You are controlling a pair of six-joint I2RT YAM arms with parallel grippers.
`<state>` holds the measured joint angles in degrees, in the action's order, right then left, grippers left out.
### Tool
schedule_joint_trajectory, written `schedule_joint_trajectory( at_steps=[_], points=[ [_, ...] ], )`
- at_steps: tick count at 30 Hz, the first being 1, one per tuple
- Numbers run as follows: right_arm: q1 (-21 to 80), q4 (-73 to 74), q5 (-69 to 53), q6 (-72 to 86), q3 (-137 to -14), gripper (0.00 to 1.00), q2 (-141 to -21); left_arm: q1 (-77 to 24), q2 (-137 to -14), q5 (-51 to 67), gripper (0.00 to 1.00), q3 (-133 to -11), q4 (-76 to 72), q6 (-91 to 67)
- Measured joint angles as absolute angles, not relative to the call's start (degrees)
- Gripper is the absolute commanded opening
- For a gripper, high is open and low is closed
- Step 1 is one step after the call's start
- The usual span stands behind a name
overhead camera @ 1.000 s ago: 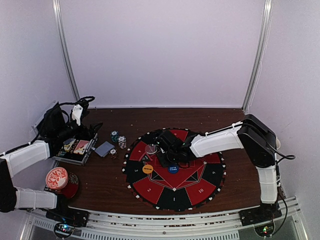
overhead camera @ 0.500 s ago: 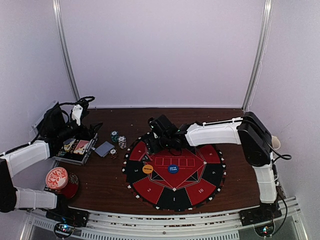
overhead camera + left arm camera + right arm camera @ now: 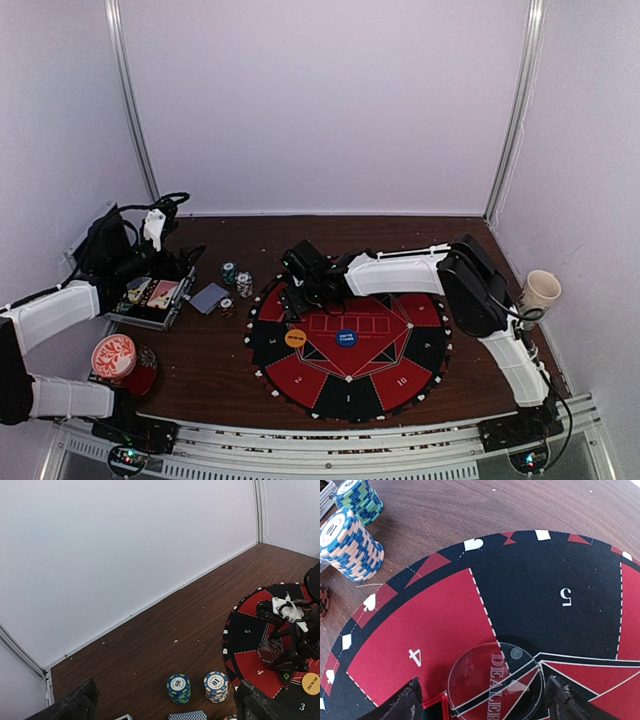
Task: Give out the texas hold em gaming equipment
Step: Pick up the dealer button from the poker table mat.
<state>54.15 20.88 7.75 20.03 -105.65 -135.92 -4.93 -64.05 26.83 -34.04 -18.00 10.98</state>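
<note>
A teal chip stack (image 3: 229, 272) and a white chip stack (image 3: 244, 284) stand on the table left of the mat, with a grey-blue card deck (image 3: 209, 297) and a red chip (image 3: 226, 304) beside them. The orange button (image 3: 295, 338) and blue button (image 3: 346, 338) lie on the mat. My right gripper (image 3: 300, 285) is open over the mat's upper left. In the right wrist view its fingers (image 3: 409, 702) straddle a clear dealer disc (image 3: 495, 680) lying by sector 4. My left gripper (image 3: 150, 262) is open and empty above the case. Its wrist view shows both stacks (image 3: 178, 687) (image 3: 216, 686).
The round red-and-black mat (image 3: 350, 385) fills the table's middle. An open case (image 3: 150, 297) with cards sits at the left. A red-and-white patterned disc (image 3: 113, 355) lies at the front left. A paper cup (image 3: 540, 290) stands at the right edge.
My right gripper has moved left and back across the mat, from near its centre to the upper-left sectors over the clear disc. The left arm has not moved.
</note>
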Motion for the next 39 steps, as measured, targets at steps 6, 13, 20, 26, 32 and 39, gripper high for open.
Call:
schedule_joint_trajectory(
  at_steps=[6, 13, 20, 26, 32, 39],
  points=[
    [54.3, 21.8, 8.4, 21.0, -106.9, 0.74, -136.7, -4.9, -64.1, 26.8, 0.98, -34.1, -18.0, 11.0],
    [54.3, 22.1, 10.2, 21.5, -106.9, 0.75, -136.7, -4.9, -64.1, 26.8, 0.98, -34.0, -18.0, 11.0],
    [53.9, 26.7, 11.4, 21.9, -113.2, 0.79, -139.7, -4.9, -64.1, 26.7, 0.98, -34.0, -18.0, 11.0],
    [53.9, 27.4, 11.8, 22.5, -114.3, 0.73, -140.8, -4.9, -64.1, 26.6, 0.98, -34.0, -18.0, 11.0],
    [53.6, 24.1, 12.1, 23.2, -108.9, 0.66, -138.1, -4.9, -64.1, 26.5, 0.98, -34.0, -18.0, 11.0],
    [51.7, 22.7, 12.9, 23.6, -99.3, 0.66, -132.2, -4.9, -64.1, 26.3, 0.98, -34.0, -18.0, 10.9]
  ],
)
